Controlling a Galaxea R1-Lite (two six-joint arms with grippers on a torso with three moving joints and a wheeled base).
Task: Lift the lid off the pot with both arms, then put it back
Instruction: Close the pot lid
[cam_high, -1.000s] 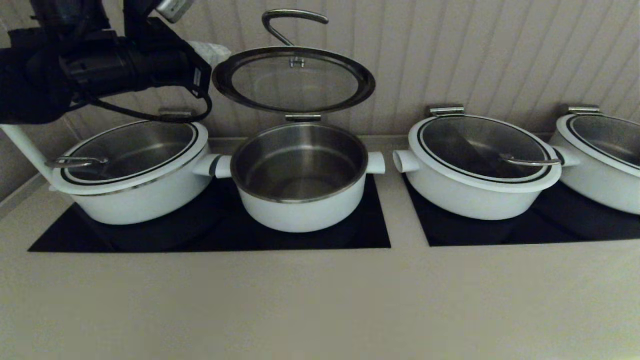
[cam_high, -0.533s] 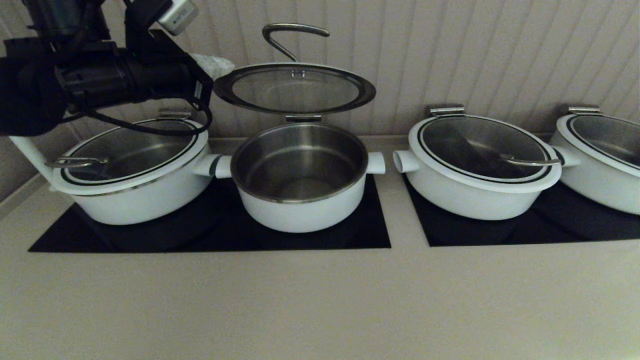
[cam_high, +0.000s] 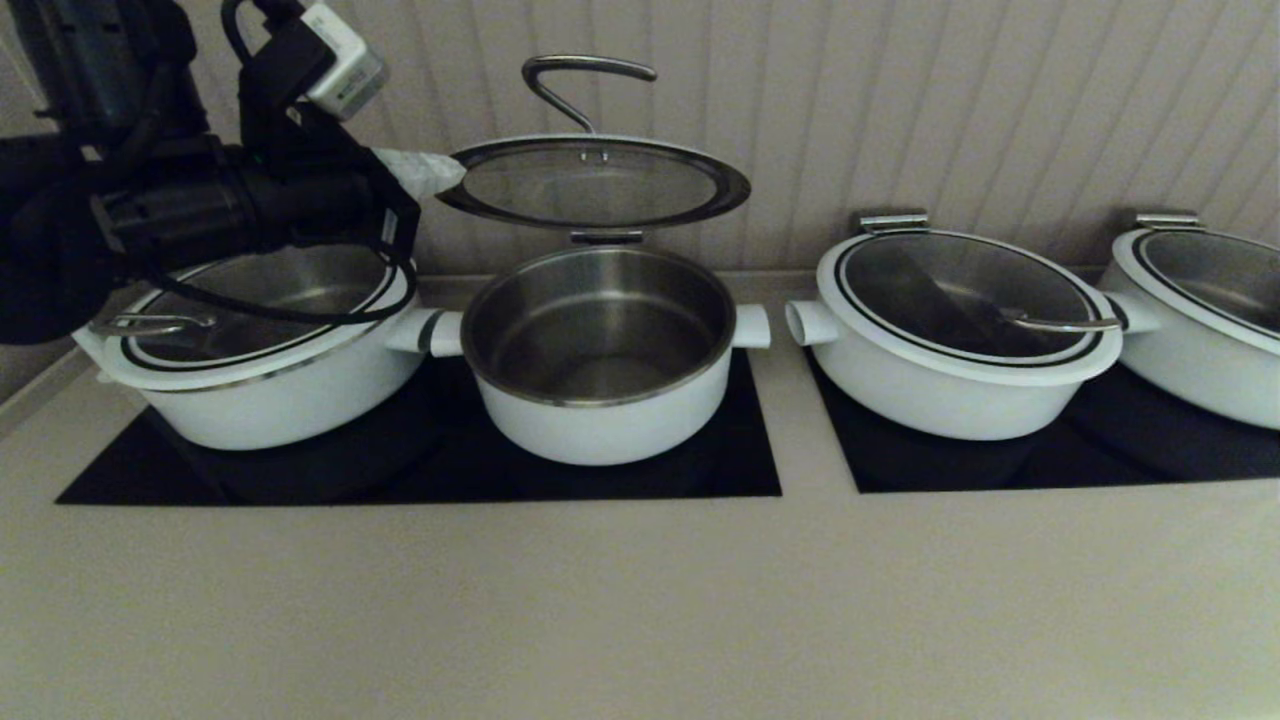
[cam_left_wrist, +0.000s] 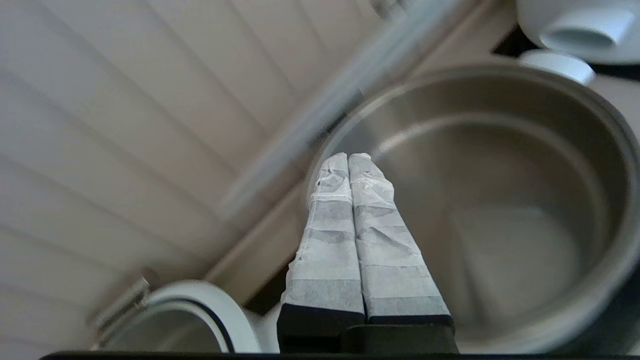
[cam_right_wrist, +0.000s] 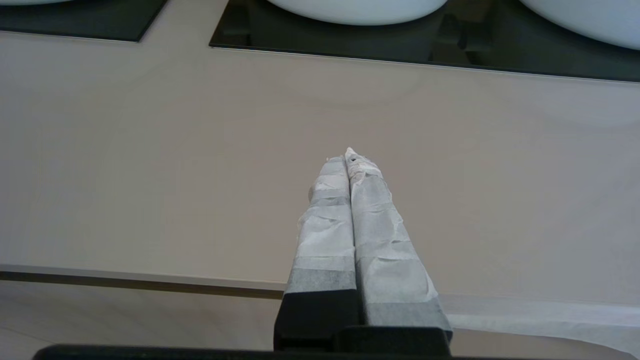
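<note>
Lid (cam_high: 593, 185) sat in the air over the open pot (cam_high: 600, 350), tilted, its back edge just above the steel bracket (cam_high: 605, 237) on the pot's rear rim; whether it was hinged there could not be told. The left gripper (cam_high: 430, 172) was at the lid's left rim with its taped fingers pressed flat together and nothing between them, so it looked like a prop under the edge, not a pinch. The right gripper (cam_right_wrist: 347, 157) was parked low over the bare counter (cam_right_wrist: 150, 150), fingers also pressed together and empty, well apart from the pot. My read was that the lid was in the put-back half. To do that well: lower slowly, keep the fingertip under the rim until the lid is nearly flat, then slide out sideways so it doesn't drop on the steel edge. Keep the wrist clear of the neighbouring wide pot (cam_high: 270, 360) and its lid. A one-point prop risks the rim slipping off. The task calls for both arms, but only the left was working. On views: the head view gave lid tilt, the hook handle (cam_high: 575, 80) and the contact point, but no right arm. The left wrist view showed the closed fingertips (cam_left_wrist: 367, 172) over the pot's steel inside. A blurred pale streak past them may have been the lid rim; I couldn't tell. Only the right wrist view showed the idle gripper.
</note>
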